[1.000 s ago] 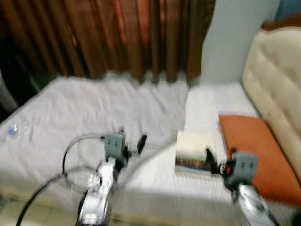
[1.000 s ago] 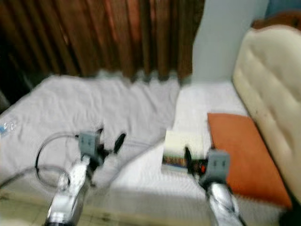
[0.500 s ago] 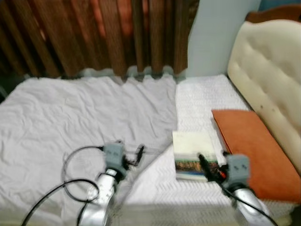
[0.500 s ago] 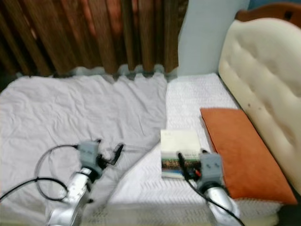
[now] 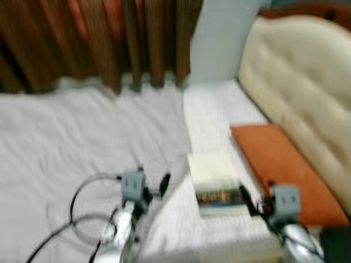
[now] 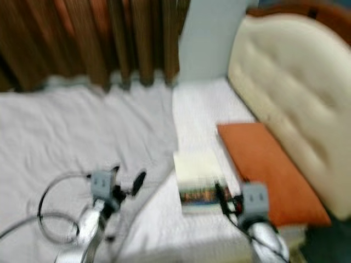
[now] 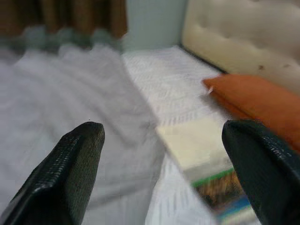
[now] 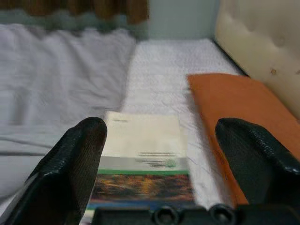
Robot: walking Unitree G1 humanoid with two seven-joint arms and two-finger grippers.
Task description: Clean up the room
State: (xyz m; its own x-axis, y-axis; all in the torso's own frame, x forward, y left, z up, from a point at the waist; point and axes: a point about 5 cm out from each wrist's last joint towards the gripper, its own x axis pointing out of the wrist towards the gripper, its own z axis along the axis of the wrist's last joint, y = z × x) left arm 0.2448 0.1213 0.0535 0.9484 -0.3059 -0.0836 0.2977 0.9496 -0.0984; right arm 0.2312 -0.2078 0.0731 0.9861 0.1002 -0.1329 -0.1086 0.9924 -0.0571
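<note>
While the head views are blurred, the layout around the book point(image 5: 215, 179) reads well enough. It lies flat on the white textured bedspread point(image 5: 211, 112), its pale cover up and a colourful band along the edge nearest the robot. Just beside the book, toward the cream padded headboard point(image 5: 296, 76), lies an orange pillow point(image 5: 277, 164), seemingly touching the headboard along its far side, though the blur leaves that uncertain. On the book's other side spreads a wrinkled grey sheet point(image 5: 71, 137), whose edge runs close along the book. Beyond the book, past the far edge of the bed, hang brown curtains point(image 5: 93, 38) beside a pale wall point(image 5: 219, 38).

The right gripper point(image 8: 164, 154) hovers just short of the book's near edge, its two black fingers point(image 8: 70, 173) spread wide with the book showing between them and nothing held. The left gripper point(image 7: 164, 164) hangs over the grey sheet, off to the side of the book away from the pillow, its fingers point(image 7: 70, 168) likewise wide apart and empty. A black cable point(image 5: 82, 208) loops beside the left arm.
</note>
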